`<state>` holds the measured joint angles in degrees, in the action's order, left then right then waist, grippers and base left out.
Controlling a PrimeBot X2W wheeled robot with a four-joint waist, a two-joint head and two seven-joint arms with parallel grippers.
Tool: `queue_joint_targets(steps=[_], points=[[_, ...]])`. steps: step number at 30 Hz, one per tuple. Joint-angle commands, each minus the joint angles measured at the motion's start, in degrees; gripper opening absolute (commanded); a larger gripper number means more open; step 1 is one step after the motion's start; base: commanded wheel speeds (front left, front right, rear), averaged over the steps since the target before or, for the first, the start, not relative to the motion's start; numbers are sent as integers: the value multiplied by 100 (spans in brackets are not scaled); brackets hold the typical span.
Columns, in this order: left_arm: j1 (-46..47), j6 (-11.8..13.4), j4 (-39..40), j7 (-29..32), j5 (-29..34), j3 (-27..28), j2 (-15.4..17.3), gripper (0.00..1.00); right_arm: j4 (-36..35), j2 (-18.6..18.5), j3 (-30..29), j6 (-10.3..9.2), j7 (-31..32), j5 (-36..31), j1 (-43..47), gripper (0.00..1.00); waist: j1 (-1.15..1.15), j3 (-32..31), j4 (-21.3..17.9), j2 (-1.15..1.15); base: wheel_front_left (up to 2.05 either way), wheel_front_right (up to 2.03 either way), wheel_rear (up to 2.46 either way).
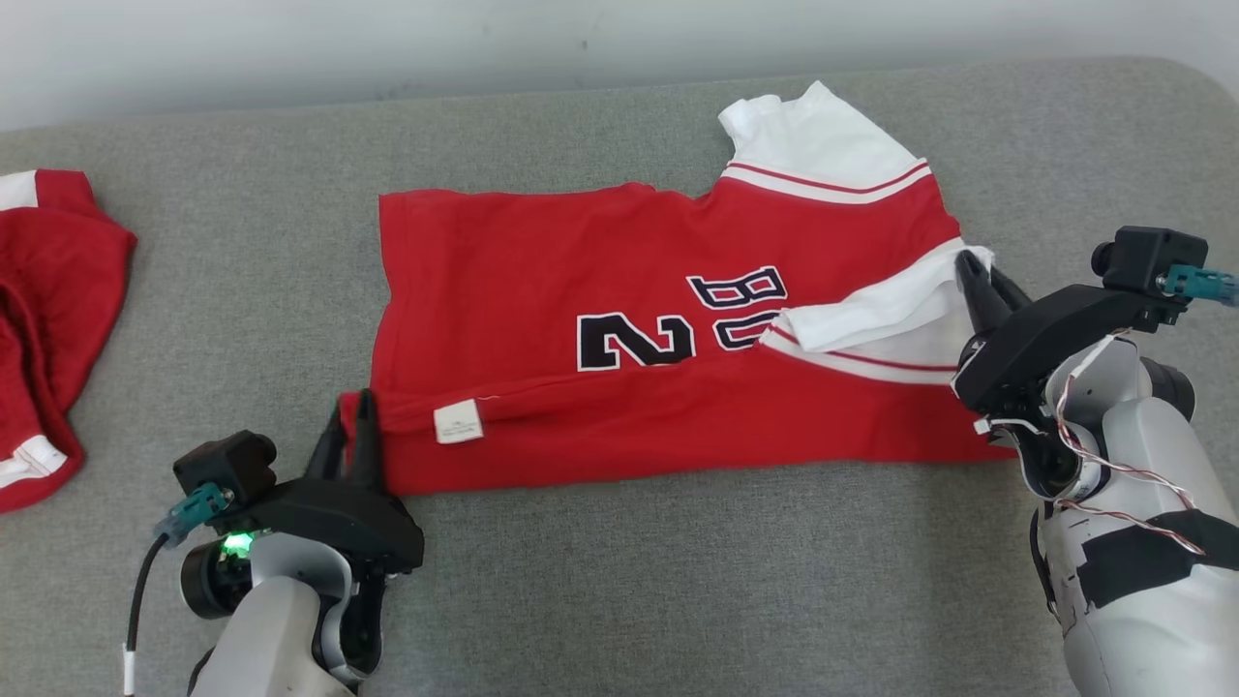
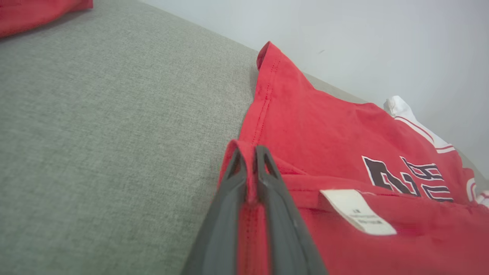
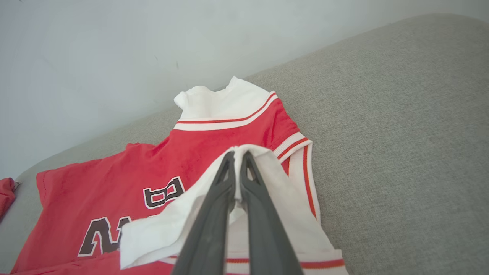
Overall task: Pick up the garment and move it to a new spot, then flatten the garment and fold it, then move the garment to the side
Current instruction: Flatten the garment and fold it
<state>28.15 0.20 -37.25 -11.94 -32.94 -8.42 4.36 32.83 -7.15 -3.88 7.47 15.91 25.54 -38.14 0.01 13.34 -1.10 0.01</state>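
The garment (image 1: 581, 271) is a red jersey with white sleeves and black lettering, lying across the grey padded surface with its near long edge folded over. A white label (image 1: 457, 422) shows on the fold. My left gripper (image 1: 353, 407) is shut on the red hem corner at the garment's lower left; in the left wrist view the red cloth (image 2: 324, 126) is pinched between the closed fingers of that gripper (image 2: 248, 152). My right gripper (image 1: 973, 266) is shut on the white sleeve at the garment's right end; the right wrist view shows white fabric (image 3: 267, 172) nipped at its tips (image 3: 237, 156).
A second red garment (image 1: 48, 290) lies bunched at the left edge of the surface. The grey padded surface (image 1: 678, 581) runs to a pale wall (image 1: 387, 48) at the back, with open room in front of the jersey and at far right.
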Motion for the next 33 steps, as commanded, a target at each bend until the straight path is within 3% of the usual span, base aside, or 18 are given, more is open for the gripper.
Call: queue_joint_targets(steps=[1,9,16,24,33], points=[[74,-35,-57,-89,-21,-13,3,100,115,12,-28,3,-189,-122,-76,100,-1,-36,-12,-1,0,0,0],[-303,-41,64,-298,267,-15,82,100,331,37,-69,3,-740,-97,-36,100,-1,-269,-37,-1,0,0,0],[-744,61,144,-318,562,-206,139,100,313,-237,144,3,-409,-180,418,100,-1,-413,-65,-1,0,0,0],[-625,595,18,-184,1036,-459,238,100,380,-308,129,3,140,-663,738,100,-1,-361,-160,-1,0,0,0],[-287,862,-271,101,1301,-706,261,100,641,-174,-22,3,615,-1128,521,100,-1,-70,-117,-1,0,0,0]])
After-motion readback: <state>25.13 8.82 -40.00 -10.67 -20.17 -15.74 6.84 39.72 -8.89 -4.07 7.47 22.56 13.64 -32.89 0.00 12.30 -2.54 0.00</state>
